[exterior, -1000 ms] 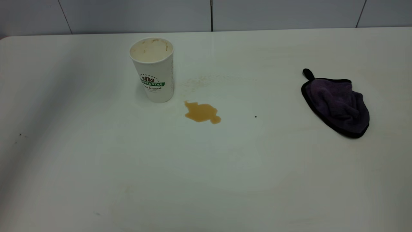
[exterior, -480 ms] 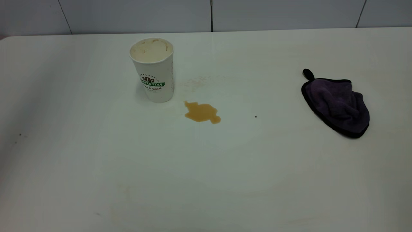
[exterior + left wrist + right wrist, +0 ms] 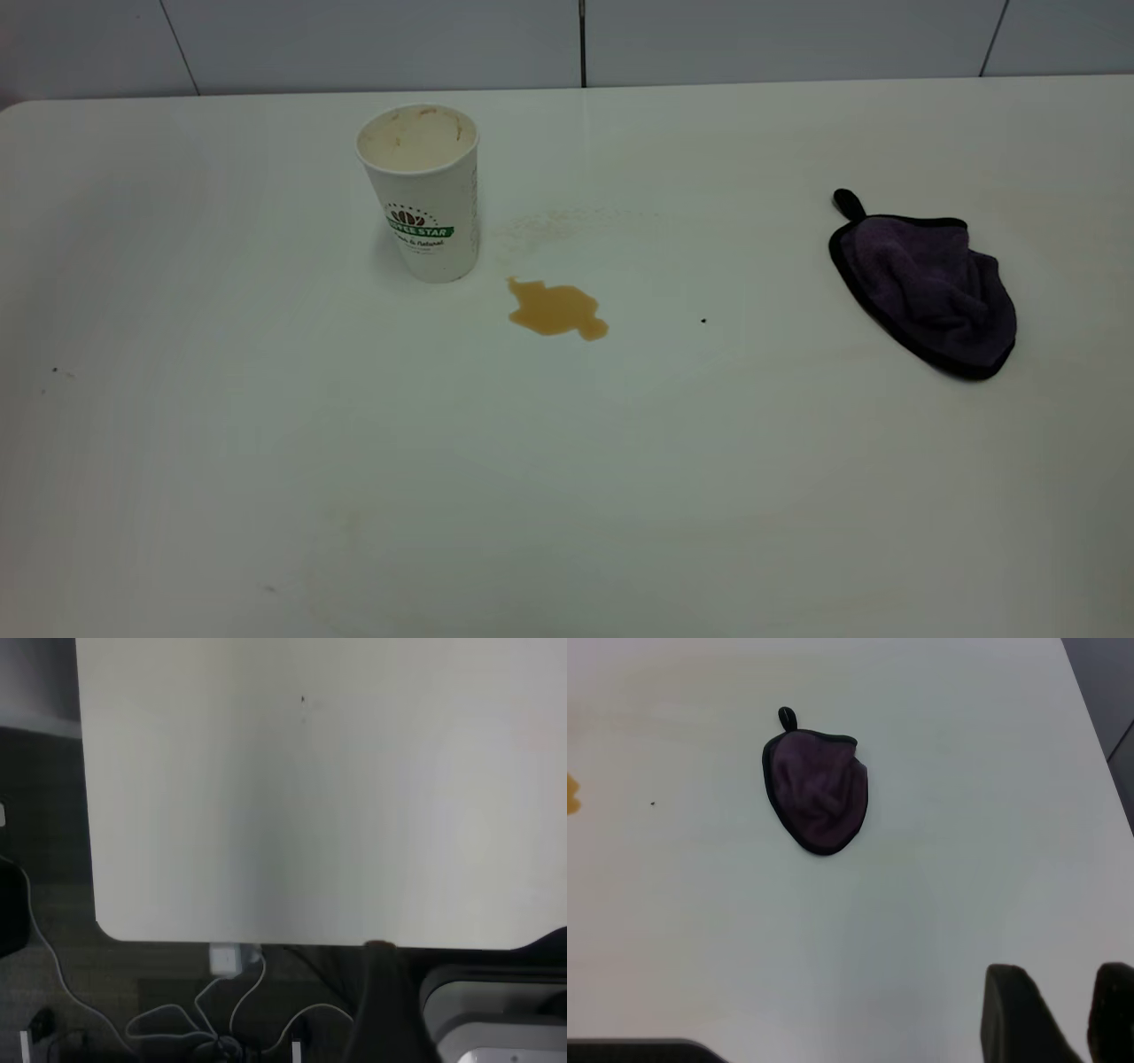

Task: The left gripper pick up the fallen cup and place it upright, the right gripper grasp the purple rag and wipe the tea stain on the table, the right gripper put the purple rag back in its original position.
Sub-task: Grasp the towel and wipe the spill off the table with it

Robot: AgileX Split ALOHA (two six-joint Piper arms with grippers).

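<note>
White table (image 3: 567, 496) fills the view, with the cup (image 3: 423, 193) standing upright just beside the tea stain (image 3: 556, 308). Well apart from them lies the purple rag (image 3: 926, 285), rumpled and untouched. Over bare table near the rag, the right gripper (image 3: 1059, 1014) has its two fingers a little apart and holds nothing.

We read only one piece of lettering. On the side of the cup (image 3: 423, 197), which stands upright on the table (image 3: 567, 461), a green banner carries "COFFEE STAR" in white capitals, though its first letters are hard to make out. Below the banner runs a line of small script that we cannot read for certain. Nothing else we see bears legible text.
</note>
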